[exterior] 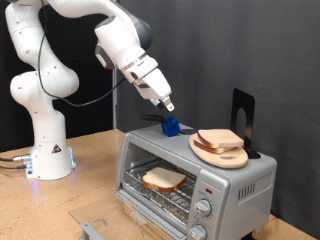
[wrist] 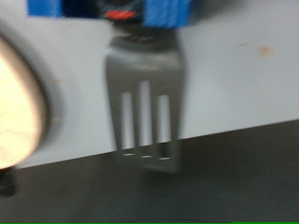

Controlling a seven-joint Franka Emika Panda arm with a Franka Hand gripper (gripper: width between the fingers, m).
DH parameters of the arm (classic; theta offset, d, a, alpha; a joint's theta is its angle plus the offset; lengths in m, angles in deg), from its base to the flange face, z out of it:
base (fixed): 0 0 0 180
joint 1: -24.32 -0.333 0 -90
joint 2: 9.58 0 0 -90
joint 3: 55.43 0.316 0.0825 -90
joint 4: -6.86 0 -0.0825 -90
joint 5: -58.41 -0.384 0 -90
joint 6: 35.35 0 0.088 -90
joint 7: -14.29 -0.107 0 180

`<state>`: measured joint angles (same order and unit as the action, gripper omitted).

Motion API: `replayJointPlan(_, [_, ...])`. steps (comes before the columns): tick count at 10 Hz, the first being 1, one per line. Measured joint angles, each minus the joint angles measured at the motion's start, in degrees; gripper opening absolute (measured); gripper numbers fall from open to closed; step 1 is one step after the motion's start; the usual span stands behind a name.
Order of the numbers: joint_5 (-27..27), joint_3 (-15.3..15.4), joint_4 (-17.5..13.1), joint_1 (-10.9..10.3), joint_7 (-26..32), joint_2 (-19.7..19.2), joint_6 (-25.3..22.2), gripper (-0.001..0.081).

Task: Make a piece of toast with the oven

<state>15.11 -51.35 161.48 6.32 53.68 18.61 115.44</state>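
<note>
Toast in oven, gripper over the oven top

Worktop is light wood, set against a dark backdrop; the white arm's base stands near its edge at the exterior view's left. The oven sits at the worktop's end toward the exterior view's right, door side facing the exterior view's bottom left, knobs on the panel at its right.

The piece of toast lies flat on the wire rack inside the oven, pale face up; its long axis cannot be judged. On the oven roof, toward the exterior view's right, a round wooden board carries more bread slices. A black upright stand rises just beside the board.

The gripper is raised above the roof near its back edge, a blue object on the surface below. The wrist view shows a grey slotted spatula blade lying on the roof, reaching its edge, with the blue object at its handle end.
</note>
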Motion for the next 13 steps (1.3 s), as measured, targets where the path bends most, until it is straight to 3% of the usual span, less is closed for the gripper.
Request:
replayJointPlan(1, [1.87, -0.84, -1.11, 1.76, -1.5, 1.24, -6.43, 0.0805])
replayJointPlan(2, [1.6, -0.41, -0.76, 1.65, -1.16, 1.08, -4.31, 0.0805])
replayJointPlan(4, [-3.99, -1.6, 0.29, 0.33, 2.8, 1.59, -1.3, 0.0805])
replayJointPlan(5, [-6.95, -3.52, 0.94, -0.12, 5.83, 2.9, -1.38, 0.0805])
replayJointPlan(7, [-8.09, -8.19, 2.79, 0.17, 9.7, 7.17, -6.14, 0.0805])
replayJointPlan(9, [-6.11, -12.25, 4.36, 2.45, 10.86, 11.04, -12.1, 0.0805])
replayJointPlan(13, [5.22, -18.83, 5.28, 9.95, 13.63, 14.63, -24.45, 0.0805])
